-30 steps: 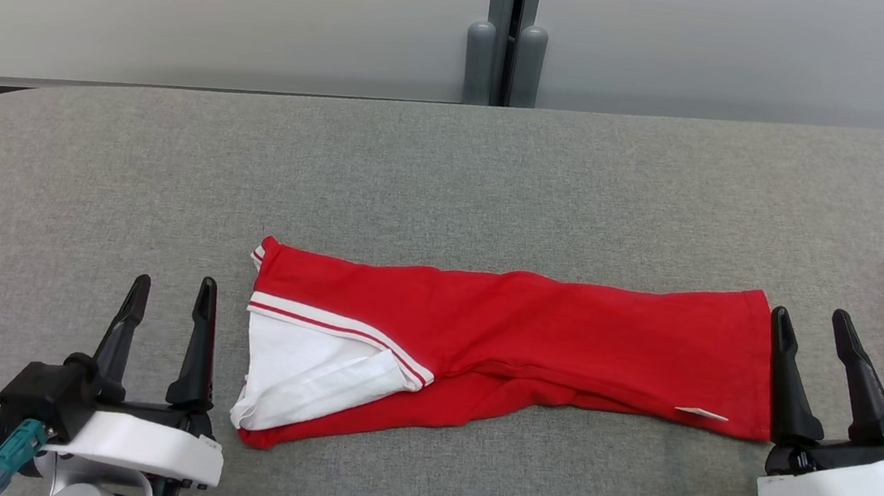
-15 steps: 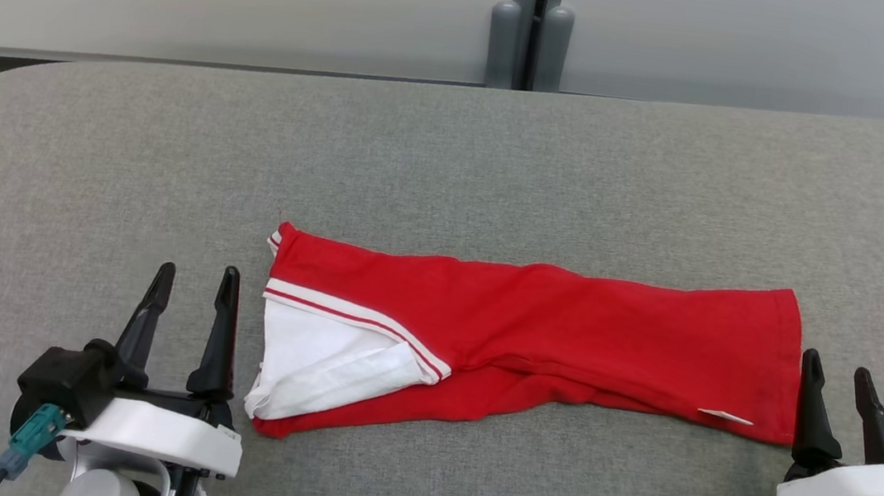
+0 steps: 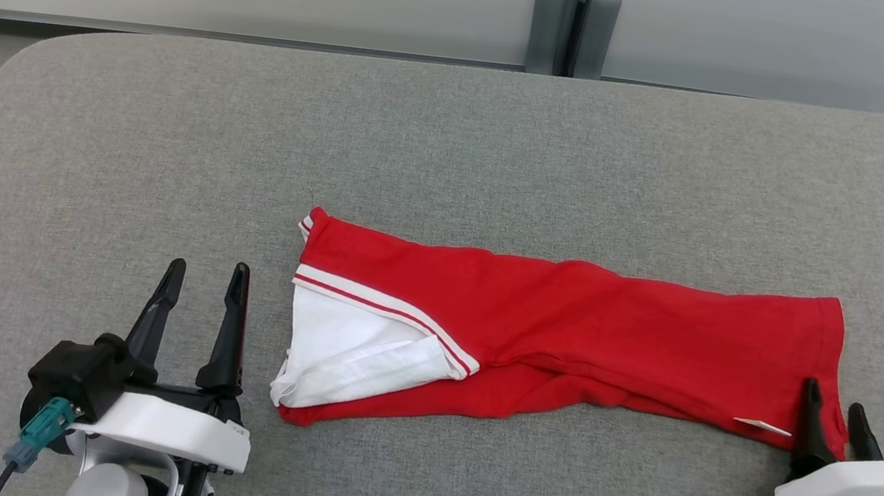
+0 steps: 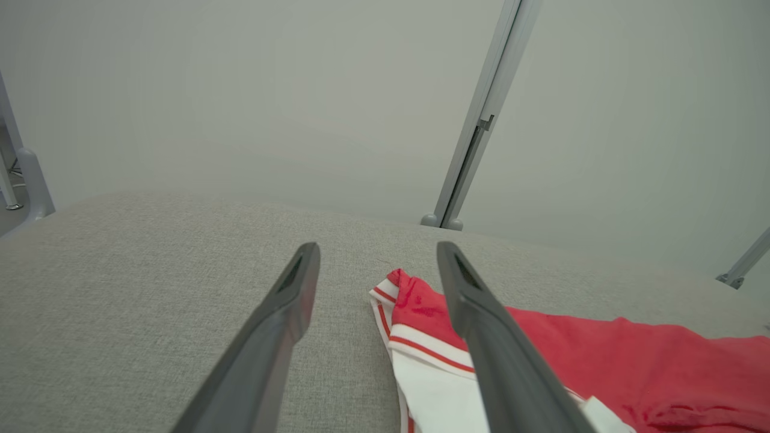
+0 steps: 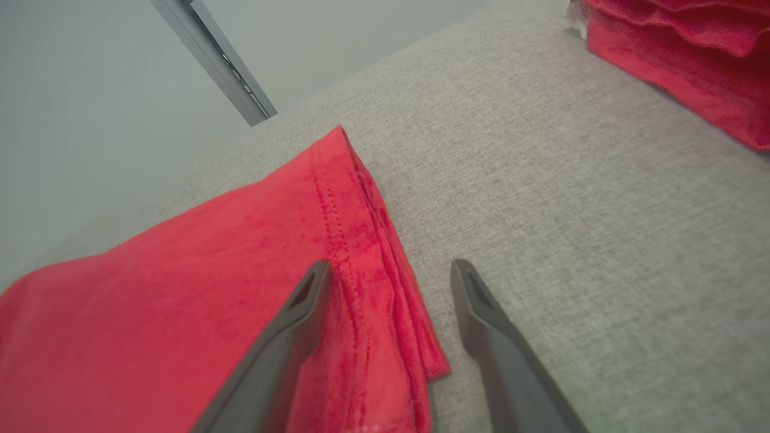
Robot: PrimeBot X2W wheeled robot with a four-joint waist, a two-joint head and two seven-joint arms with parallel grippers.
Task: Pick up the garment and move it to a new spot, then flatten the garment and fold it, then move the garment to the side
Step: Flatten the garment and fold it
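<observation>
Across the middle of the grey tabletop [image 3: 452, 158] lies the garment [image 3: 565, 337], a red piece folded into a long narrow band running left to right. At its left end a white panel shows, edged with white trim that carries a thin red stripe. The right end finishes in a stitched hem, with a small white tag [image 3: 763, 426] near its near corner. The cloth has soft creases along its middle. Just left of the garment, the left tool [image 3: 209, 266] stands with its fingers spread wide and holds nothing. At the right hem, the right tool [image 3: 834, 396] is likewise wide open and empty. In the right wrist view one of its fingers is over the red cloth and the other over bare tabletop. Further right sits another red pile [image 5: 680, 60].
</observation>
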